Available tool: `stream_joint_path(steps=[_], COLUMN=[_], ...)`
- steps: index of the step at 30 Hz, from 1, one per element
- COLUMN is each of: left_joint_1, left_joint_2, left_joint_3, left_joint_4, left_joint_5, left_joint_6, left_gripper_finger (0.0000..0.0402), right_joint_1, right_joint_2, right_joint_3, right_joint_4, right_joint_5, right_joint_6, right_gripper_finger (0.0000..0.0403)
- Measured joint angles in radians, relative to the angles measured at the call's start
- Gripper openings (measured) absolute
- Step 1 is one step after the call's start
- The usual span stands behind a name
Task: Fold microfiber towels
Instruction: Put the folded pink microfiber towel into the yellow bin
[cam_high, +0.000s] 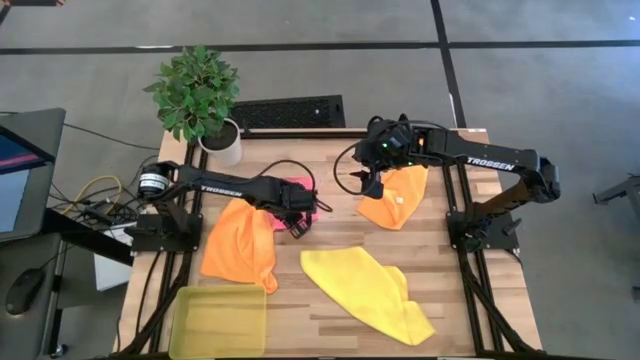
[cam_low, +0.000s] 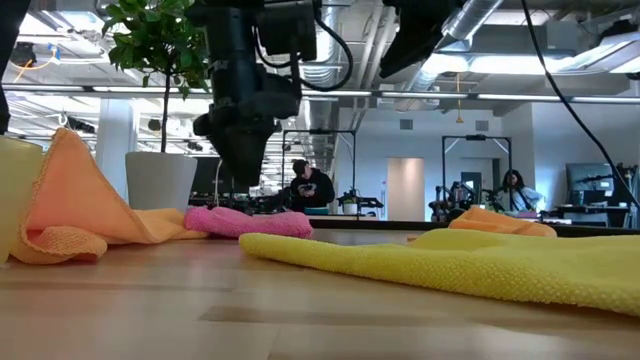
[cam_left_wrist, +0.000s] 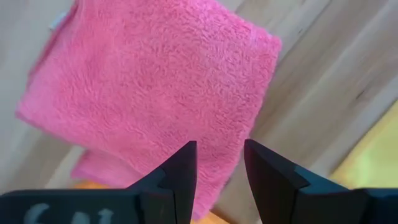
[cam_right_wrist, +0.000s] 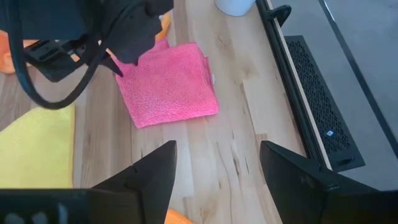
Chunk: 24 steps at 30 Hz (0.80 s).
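Left gripper hangs over the folded pink towel near the table's middle, fingers apart, gripping nothing. Right gripper hangs part open and empty over the orange towel toward the back edge.

From above, the left arm covers most of the pink towel, leaving only a strip past the left jaws. The yellow-green tray is cut off at the picture's edge. The right arm overlaps the orange towel below its jaws. At tabletop height, the people beyond are small but can be made out.
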Motion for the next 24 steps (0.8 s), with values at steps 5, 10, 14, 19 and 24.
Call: stream_joint_path(steps=[5, 10, 14, 19, 24], left_joint_1=[0.036, -0.022, -0.061, -0.092, -0.096], left_joint_2=[-0.013, 0.011, 0.038, 0.048, 0.050], left_joint_3=[0.004, -0.023, -0.057, -0.090, -0.103], left_joint_4=[0.014, 0.106, 0.170, 0.223, 0.237], left_joint_5=[0.034, 0.040, 0.026, -0.031, -0.084], left_joint_6=[-0.018, 0.233, 0.367, 0.488, 0.525], left_gripper_finger=[0.0126, 0.0126, 0.0126, 0.0126, 0.0126], right_joint_1=[0.000, -0.002, -0.002, -0.006, -0.006], right_joint_2=[0.000, 0.000, 0.000, 0.000, 0.000], right_joint_3=[0.000, 0.000, 0.000, 0.000, 0.000], right_joint_4=[-0.011, -0.018, -0.023, -0.023, -0.017], right_joint_5=[0.000, 0.000, 0.000, 0.000, 0.000], right_joint_6=[-0.001, -0.009, -0.029, -0.035, -0.036], right_gripper_finger=[0.0255, 0.0255, 0.0255, 0.0255, 0.0255])
